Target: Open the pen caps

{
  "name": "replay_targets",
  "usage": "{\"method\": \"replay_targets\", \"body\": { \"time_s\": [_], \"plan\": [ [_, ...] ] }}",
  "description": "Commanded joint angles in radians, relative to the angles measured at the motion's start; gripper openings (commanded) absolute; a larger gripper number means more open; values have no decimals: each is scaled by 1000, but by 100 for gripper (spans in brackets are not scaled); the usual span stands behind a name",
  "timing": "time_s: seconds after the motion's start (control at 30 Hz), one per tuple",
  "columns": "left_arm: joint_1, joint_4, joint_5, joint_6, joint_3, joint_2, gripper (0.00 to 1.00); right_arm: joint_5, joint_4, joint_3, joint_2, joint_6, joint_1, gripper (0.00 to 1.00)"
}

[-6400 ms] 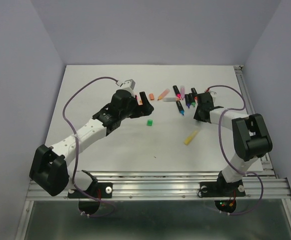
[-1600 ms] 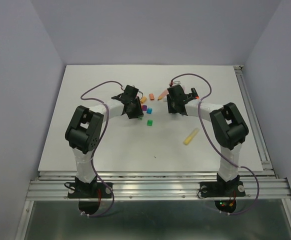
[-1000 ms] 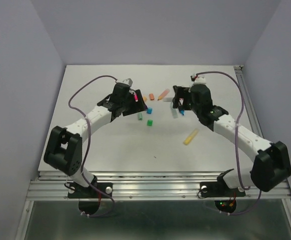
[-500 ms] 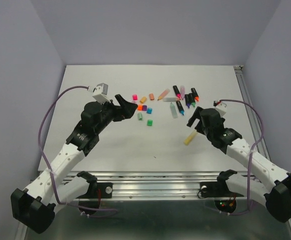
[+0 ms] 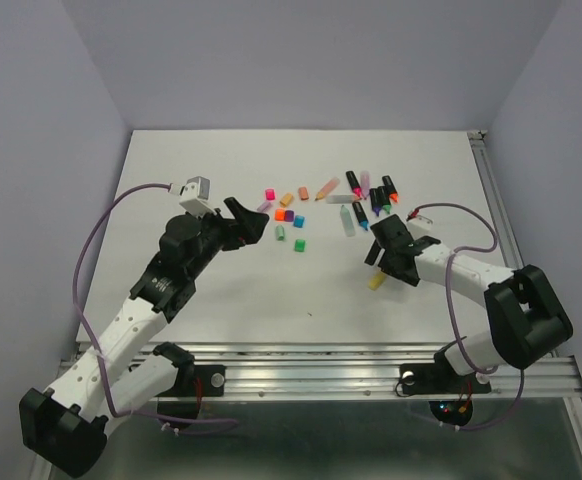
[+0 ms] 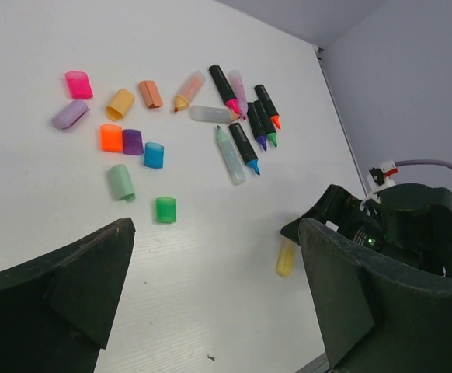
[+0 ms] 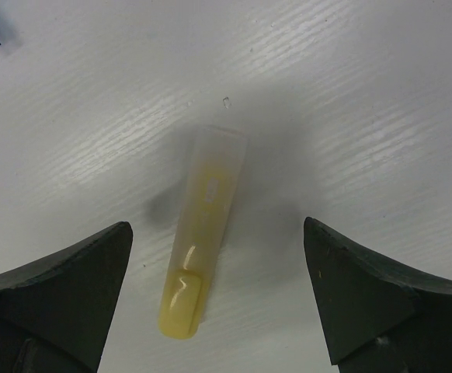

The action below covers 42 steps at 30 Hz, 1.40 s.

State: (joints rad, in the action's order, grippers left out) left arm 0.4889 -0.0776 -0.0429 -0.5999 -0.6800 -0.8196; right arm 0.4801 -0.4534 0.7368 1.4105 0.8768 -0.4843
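Several loose pen caps lie in a cluster: pink (image 6: 78,84), orange (image 6: 111,137), purple (image 6: 132,141), blue (image 6: 154,155), green (image 6: 165,209), (image 5: 298,245). Several uncapped pens (image 5: 366,198) lie right of them, black ones (image 6: 243,146) and pastel ones (image 6: 229,154). A pastel yellow pen (image 7: 203,256), (image 5: 376,281) lies apart, nearer me. My right gripper (image 7: 216,224), (image 5: 376,268) hangs open over it, a finger on each side, neither touching. My left gripper (image 6: 217,224), (image 5: 251,218) is open and holds nothing, raised left of the caps.
The work surface is a white board (image 5: 221,290) with purple walls on three sides. A metal rail (image 5: 511,250) runs along its right edge and another along the near edge. A peach pen (image 5: 327,188) lies between caps and pens.
The left gripper has moved up and a little to the left. A pink cap now lies left of the cluster. The right gripper has swung down over the yellow pen.
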Motion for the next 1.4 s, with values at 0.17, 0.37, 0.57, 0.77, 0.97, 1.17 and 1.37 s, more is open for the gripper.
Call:
{"method": "replay_targets", "body": {
  "time_s": [0.17, 0.37, 0.57, 0.77, 0.97, 1.17, 1.37],
  "plan": [
    [2, -42, 21, 23, 11, -16, 99, 6, 13, 99, 129, 31, 12, 76],
    [2, -44, 28, 22, 11, -33, 99, -29, -4, 108, 166, 16, 12, 58],
    [2, -85, -58, 6, 8, -98, 99, -60, 15, 104, 147, -19, 12, 15],
    [51, -370, -440, -24, 65, -278, 99, -124, 111, 53, 6, -67, 12, 7],
    [226, -386, -449, 28, -48, -505, 99, -375, 315, -10, -157, -148, 10, 2],
    [339, -387, -437, 43, -156, -630, 99, -506, 397, -5, -217, -122, -3, 1],
    [369, -383, -394, 48, -213, -717, 99, -534, 415, 16, -217, -58, -11, 1]
  ]
}}
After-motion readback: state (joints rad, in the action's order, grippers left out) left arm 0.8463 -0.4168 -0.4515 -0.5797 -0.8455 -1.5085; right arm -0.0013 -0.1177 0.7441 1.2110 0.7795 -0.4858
